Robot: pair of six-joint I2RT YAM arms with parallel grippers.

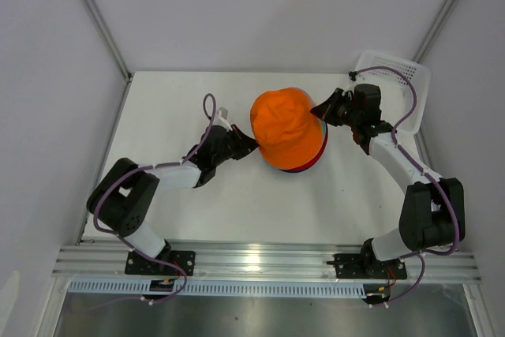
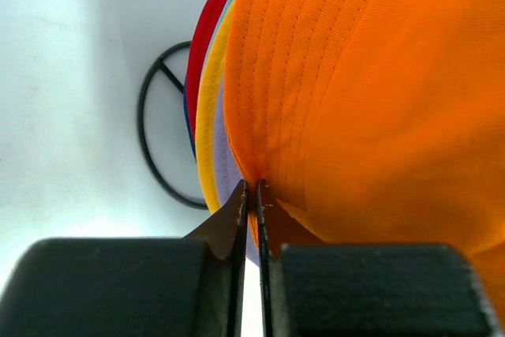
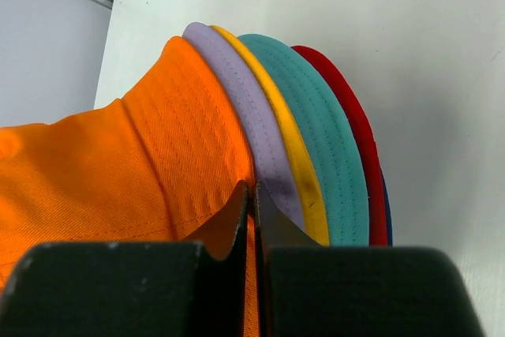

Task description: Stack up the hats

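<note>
The white table point(image 1: 173, 203) carries everything, and near its middle sits the pile of soft bucket hats point(image 1: 304, 165), nested so each crown fills the next. From the right wrist view only their brims show, fanned like pages: lavender brim point(image 3: 245, 92), yellow brim point(image 3: 288, 140), teal brim point(image 3: 327, 124), red brim point(image 3: 357, 128) and a sliver of navy brim point(image 3: 387, 203).

On top lies the orange fabric bucket hat point(image 1: 288, 125), its crown up. The left gripper point(image 1: 251, 145) and the right gripper point(image 1: 319, 108) each have their jaws pressed together on opposite edges of its brim, orange cloth pinched between them. I judge the two-sided hold keeps the floppy brim spread, so the hat settles squarely over the others.

The white plastic lattice basket point(image 1: 410, 76) stands at the far right corner, well apart from the pile. I see no hat in it, though the right arm's cable crosses it. A thin black wire frame point(image 2: 150, 116) stands on the table beneath the pile, partly hidden by the brims.
</note>
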